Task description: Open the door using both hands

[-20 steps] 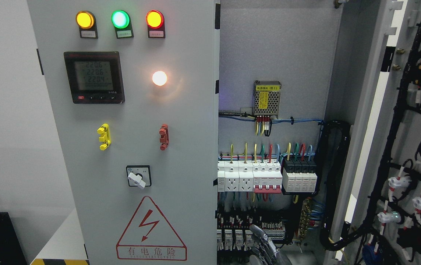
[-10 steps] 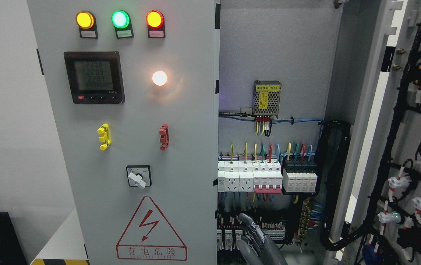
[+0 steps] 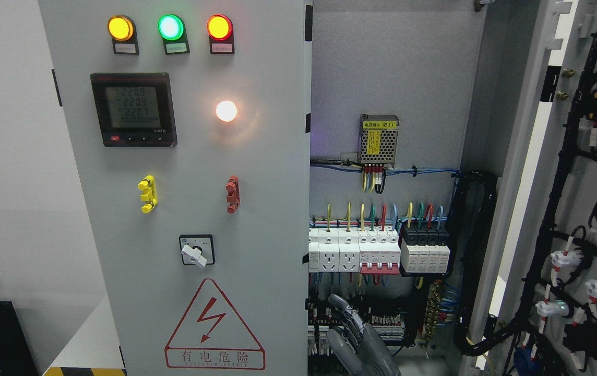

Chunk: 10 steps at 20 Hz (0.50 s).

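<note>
Door status: grey metal hand (image 3: pixel 361 342) at bottom centre of frame, arm side unclear, fingers extended and loose, holding nothing, in front of the open compartment. Right grey cabinet door (image 3: pixel 580 209) swung wide at frame right, black wiring on its inner face. Left grey panel door (image 3: pixel 199 209) closed at centre-left, carrying four indicator lamps (image 3: pixel 170 28) and black digital meter (image 3: pixel 133 109). White breaker row (image 3: pixel 353 253) inside, further back.

One grey hand (image 3: pixel 360 342) shows at the bottom edge, approx. at the middle, a bit to the right. Fingers (image 3: pixel 341 309) point up and lean left, straight and close together, holding nothing. Probably the right hand, but its arm is not visible.
</note>
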Each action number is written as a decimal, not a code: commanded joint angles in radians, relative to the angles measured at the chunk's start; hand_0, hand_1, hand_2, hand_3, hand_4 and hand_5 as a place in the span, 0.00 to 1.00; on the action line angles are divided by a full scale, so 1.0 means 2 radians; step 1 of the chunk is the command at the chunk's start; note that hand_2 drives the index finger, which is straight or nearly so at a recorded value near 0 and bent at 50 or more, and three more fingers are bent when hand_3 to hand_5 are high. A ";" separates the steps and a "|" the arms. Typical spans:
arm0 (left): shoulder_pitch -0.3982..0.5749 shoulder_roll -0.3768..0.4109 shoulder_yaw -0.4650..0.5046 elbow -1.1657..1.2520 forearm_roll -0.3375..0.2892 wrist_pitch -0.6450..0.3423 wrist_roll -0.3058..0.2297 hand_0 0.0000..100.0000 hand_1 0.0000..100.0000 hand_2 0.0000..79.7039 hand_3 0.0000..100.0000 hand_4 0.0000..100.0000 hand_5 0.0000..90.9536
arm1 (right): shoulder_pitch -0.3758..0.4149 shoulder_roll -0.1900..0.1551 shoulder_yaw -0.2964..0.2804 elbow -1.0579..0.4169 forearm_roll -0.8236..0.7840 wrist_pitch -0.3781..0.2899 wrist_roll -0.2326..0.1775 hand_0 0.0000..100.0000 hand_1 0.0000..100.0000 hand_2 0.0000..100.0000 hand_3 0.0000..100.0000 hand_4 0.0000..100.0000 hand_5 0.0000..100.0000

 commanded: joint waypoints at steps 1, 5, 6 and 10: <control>0.000 0.000 0.000 0.000 0.000 0.000 0.000 0.12 0.39 0.00 0.00 0.00 0.00 | -0.019 -0.008 0.016 0.036 0.000 0.001 0.000 0.12 0.39 0.00 0.00 0.00 0.00; 0.000 0.000 0.000 0.000 0.000 0.000 0.000 0.12 0.39 0.00 0.00 0.00 0.00 | -0.024 -0.010 0.018 0.037 -0.001 0.001 0.012 0.12 0.39 0.00 0.00 0.00 0.00; 0.000 0.000 0.000 0.000 0.000 0.000 0.000 0.12 0.39 0.00 0.00 0.00 0.00 | -0.026 -0.010 0.018 0.037 -0.001 0.001 0.013 0.12 0.39 0.00 0.00 0.00 0.00; 0.000 0.000 0.000 0.000 0.000 0.000 0.000 0.12 0.39 0.00 0.00 0.00 0.00 | -0.033 -0.011 0.017 0.046 -0.002 0.001 0.013 0.12 0.39 0.00 0.00 0.00 0.00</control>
